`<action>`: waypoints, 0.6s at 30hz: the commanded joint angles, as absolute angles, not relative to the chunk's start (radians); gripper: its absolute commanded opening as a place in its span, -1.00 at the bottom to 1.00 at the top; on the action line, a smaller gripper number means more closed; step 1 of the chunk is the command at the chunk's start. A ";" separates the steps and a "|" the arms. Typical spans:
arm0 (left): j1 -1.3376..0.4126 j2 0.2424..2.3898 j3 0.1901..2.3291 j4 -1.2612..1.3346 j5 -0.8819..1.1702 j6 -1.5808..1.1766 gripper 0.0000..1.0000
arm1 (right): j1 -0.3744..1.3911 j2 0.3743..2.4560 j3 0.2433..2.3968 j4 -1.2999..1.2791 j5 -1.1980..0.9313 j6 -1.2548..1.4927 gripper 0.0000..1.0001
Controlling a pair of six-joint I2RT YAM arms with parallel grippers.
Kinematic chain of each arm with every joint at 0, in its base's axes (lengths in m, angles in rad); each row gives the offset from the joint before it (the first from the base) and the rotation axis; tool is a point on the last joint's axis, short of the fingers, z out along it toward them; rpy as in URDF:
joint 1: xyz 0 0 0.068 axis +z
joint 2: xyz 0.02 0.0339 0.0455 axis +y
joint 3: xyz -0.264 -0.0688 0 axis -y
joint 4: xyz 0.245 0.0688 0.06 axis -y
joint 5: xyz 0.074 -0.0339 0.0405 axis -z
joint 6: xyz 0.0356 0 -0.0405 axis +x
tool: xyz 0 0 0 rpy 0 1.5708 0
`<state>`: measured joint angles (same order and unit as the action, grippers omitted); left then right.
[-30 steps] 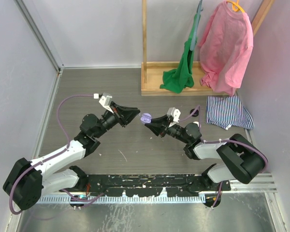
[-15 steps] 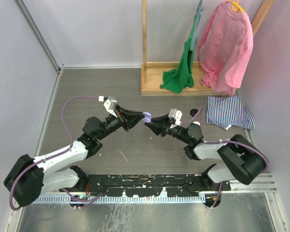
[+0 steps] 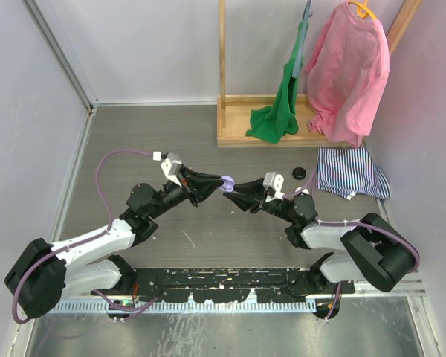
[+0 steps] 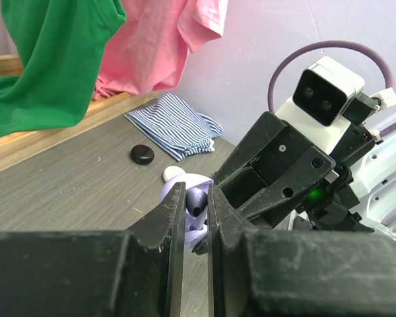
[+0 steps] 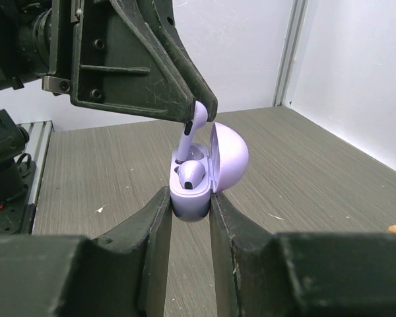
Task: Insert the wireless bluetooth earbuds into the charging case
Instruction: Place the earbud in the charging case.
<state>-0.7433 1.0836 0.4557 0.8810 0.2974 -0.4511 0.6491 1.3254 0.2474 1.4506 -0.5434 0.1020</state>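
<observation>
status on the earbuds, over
Left end effector shut on small lilac plastic earbud, at mouth of open lilac charging case. Right end effector shut on case; second earbud seated. Nothing blocking.

I can read no text, label, brand or number in any of my views; the lilac charging case (image 5: pixel 228 155) and the pink shirt (image 3: pixel 347 71) at one o'clock carry nothing legible.

Bright even light, soft shadows
</observation>
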 commanded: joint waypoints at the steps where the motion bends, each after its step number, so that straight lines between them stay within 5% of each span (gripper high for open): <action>1: -0.753 1.058 0.450 0.974 0.317 -0.413 -0.79 | 0.655 1.283 0.250 1.555 -0.561 0.077 -0.74; 11: -0.763 1.071 0.449 0.982 0.328 -0.398 -0.75 | 0.657 1.256 0.245 1.555 -0.560 0.076 -0.74; 18: -0.764 1.053 0.440 0.960 0.309 -0.383 -0.46 | 0.656 1.237 0.241 1.553 -0.561 0.077 -0.74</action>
<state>-0.7593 1.0813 0.4435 0.9092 0.3199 -0.4191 0.6510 1.2728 0.2401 1.4517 -0.5545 0.0990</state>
